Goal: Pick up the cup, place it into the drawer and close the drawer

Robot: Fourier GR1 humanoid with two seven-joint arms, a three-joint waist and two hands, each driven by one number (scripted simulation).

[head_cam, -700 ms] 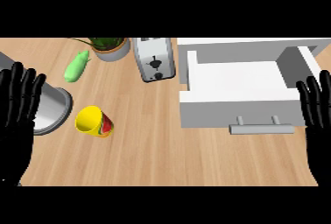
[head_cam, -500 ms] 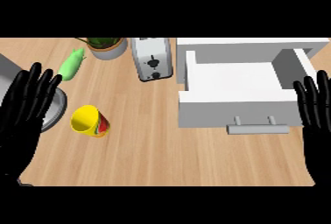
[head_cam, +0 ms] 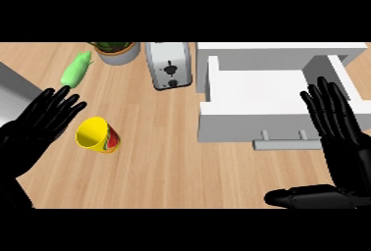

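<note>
A yellow cup (head_cam: 96, 135) with a red and green picture on its side stands upright on the wooden counter at the left, its mouth facing up. My left hand (head_cam: 38, 126) is open with fingers spread, right beside the cup's mouth on its left. The white drawer (head_cam: 270, 100) stands pulled open at the right, its inside bare and its grey handle (head_cam: 287, 144) toward me. My right hand (head_cam: 337, 132) is open at the right edge, fingers up over the drawer's right side, thumb stretched left at the bottom.
A silver toaster (head_cam: 170, 64) stands at the back middle, left of the drawer. A green vegetable (head_cam: 75, 70) and a potted plant (head_cam: 116, 50) sit at the back left. A grey object (head_cam: 16, 88) shows at the left edge.
My left hand has moved right and inward, reaching the cup's mouth. The view has barely shifted, but my right hand has moved closer to the middle.
</note>
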